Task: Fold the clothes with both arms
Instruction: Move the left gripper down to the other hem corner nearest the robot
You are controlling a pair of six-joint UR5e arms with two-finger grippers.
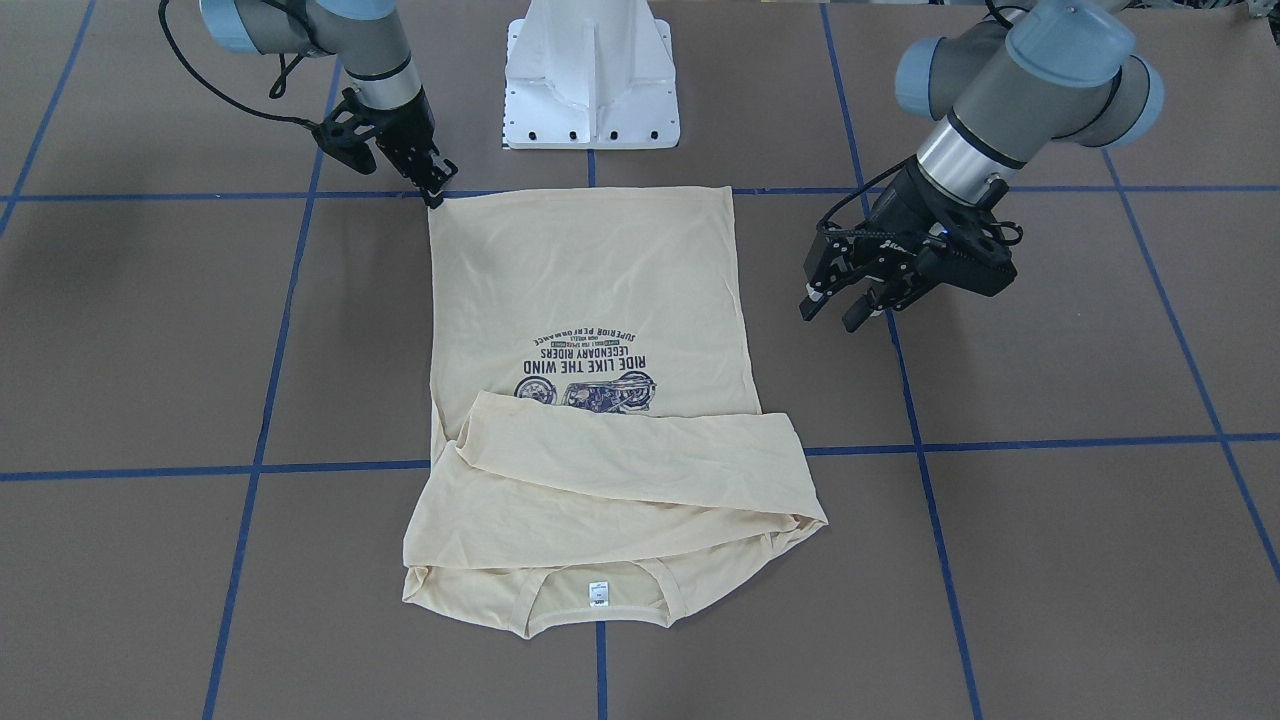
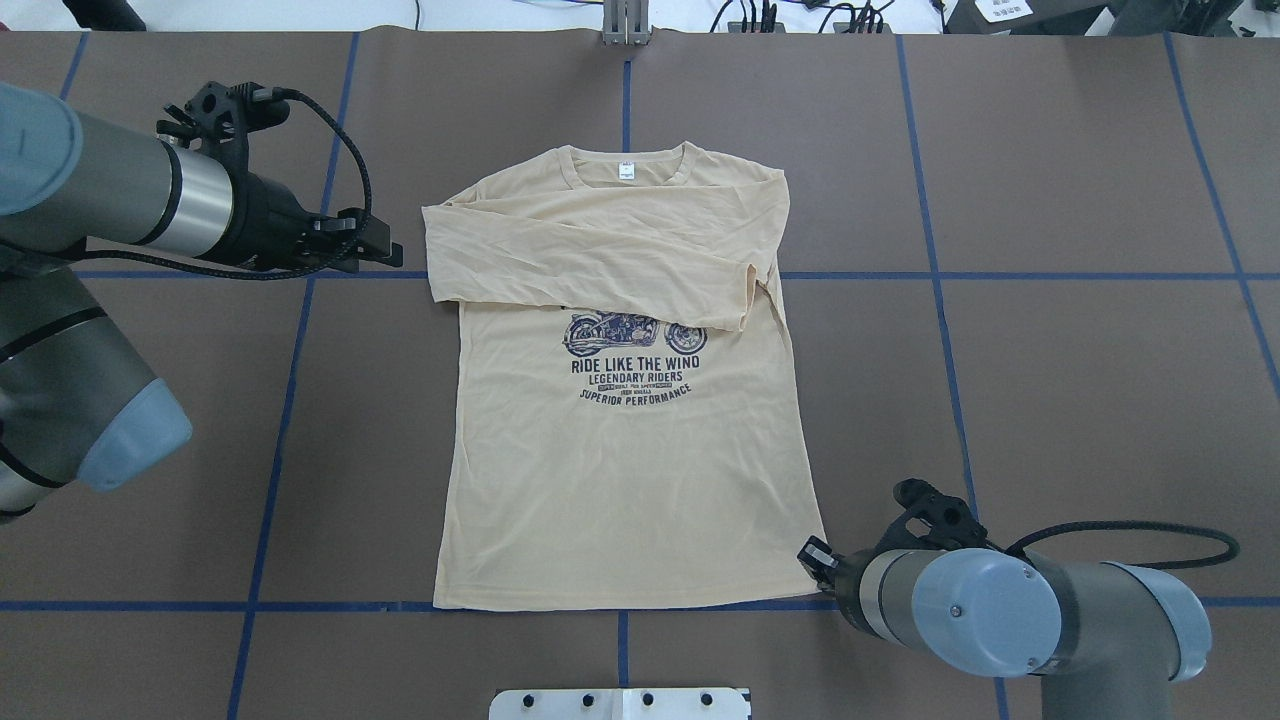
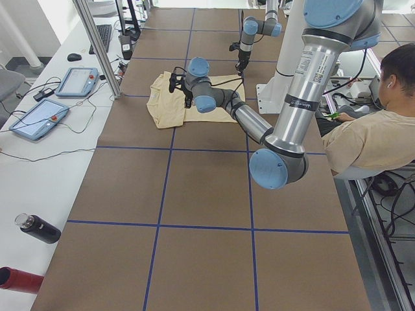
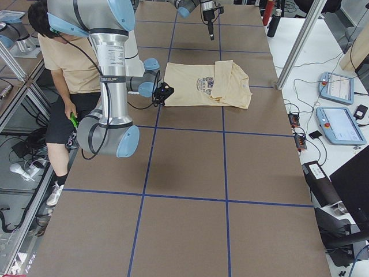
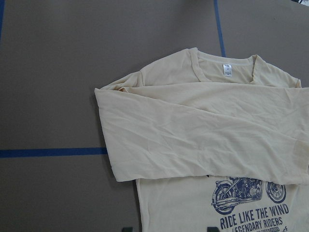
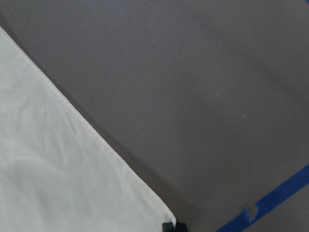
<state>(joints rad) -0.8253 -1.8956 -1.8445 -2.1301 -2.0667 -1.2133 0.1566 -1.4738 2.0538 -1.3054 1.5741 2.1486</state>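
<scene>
Folding a cream T-shirt [image 2: 620,480] on the brown table [image 2: 1050,380], one hem corner being pinched.

Pinching the near right hem corner with the right gripper [image 1: 436,194], fingers drawn all but together on the fabric edge, cloth there lying flat; lying front-up across the table's middle, hem near, collar far, navy motorcycle print [image 2: 632,365] showing at the chest; crossing the chest just beyond the print, a long sleeve [image 2: 590,265] folded inward; hovering farther out with the left gripper [image 1: 832,315], just left of that folded sleeve and clear of the cloth, fingers standing wide apart and gripping nothing; showing at the far collar, a small white neck label [image 2: 626,171].
</scene>
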